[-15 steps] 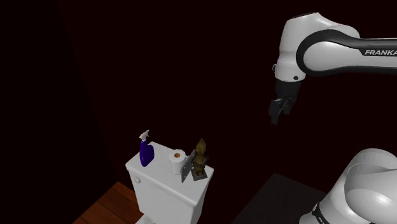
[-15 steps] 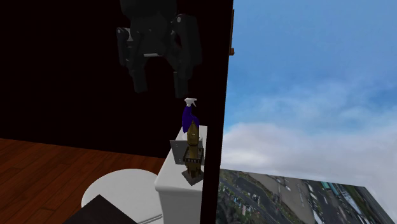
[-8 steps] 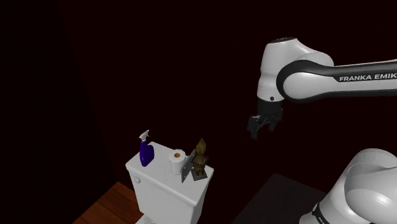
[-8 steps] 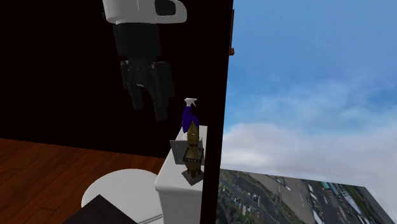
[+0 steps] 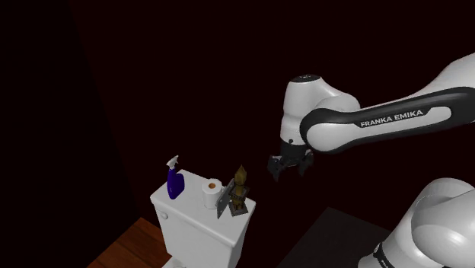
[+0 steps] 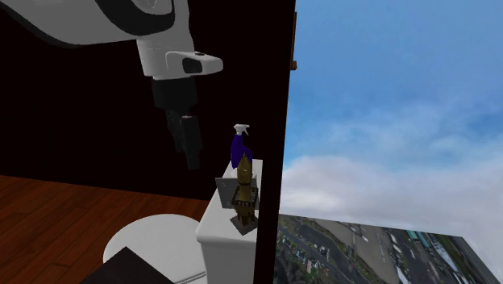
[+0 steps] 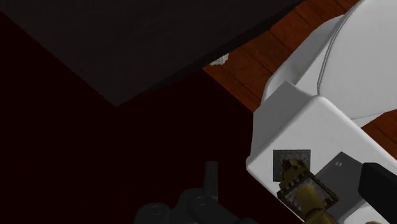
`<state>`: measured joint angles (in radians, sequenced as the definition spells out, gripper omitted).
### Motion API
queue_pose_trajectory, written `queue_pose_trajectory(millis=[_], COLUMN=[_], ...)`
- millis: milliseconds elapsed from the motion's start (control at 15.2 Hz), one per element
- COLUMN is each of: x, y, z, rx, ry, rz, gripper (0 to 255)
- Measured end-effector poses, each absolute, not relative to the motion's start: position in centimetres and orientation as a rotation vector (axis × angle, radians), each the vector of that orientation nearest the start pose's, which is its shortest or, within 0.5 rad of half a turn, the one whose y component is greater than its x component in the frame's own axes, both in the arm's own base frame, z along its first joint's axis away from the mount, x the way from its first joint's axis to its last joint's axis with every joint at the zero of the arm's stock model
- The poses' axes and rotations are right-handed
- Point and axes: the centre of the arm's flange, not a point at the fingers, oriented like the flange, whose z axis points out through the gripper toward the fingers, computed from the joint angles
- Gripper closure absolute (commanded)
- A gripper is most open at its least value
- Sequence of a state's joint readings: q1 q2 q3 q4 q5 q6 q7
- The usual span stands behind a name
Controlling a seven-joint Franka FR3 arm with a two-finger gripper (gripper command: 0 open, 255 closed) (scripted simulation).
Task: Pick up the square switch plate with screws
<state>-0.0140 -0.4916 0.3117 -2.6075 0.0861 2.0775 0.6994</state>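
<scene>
The toilet tank (image 5: 194, 221) is smooth plain white with a faint sheen, and the floor (image 5: 125, 247) beside it is reddish-brown wood in planks. The switch plate (image 5: 223, 203) looks dull grey, the figurine (image 5: 240, 190) like tarnished brass, and the spray bottle (image 5: 175, 185) like shiny blue plastic. The arm (image 5: 380, 122) has a glossy white shell, and its gripper (image 5: 287, 172) is matt black.

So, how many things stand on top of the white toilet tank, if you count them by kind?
On the white toilet tank:
blue spray bottle with a white trigger: 1
white paper roll: 1
grey square switch plate: 1
golden-brown tower figurine: 1
Total: 4
</scene>
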Motion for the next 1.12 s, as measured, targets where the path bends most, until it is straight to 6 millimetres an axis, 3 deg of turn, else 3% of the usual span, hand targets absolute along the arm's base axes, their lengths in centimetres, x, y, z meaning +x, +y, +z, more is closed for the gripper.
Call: queue_pose_trajectory(millis=[660,1122], x=[44.0,50.2], y=[17.5,20.1], z=[31.5,25.8], rx=[-2.973,-2.819], ry=[1.203,1.489], rz=[-0.069,-0.132], gripper=[0,0])
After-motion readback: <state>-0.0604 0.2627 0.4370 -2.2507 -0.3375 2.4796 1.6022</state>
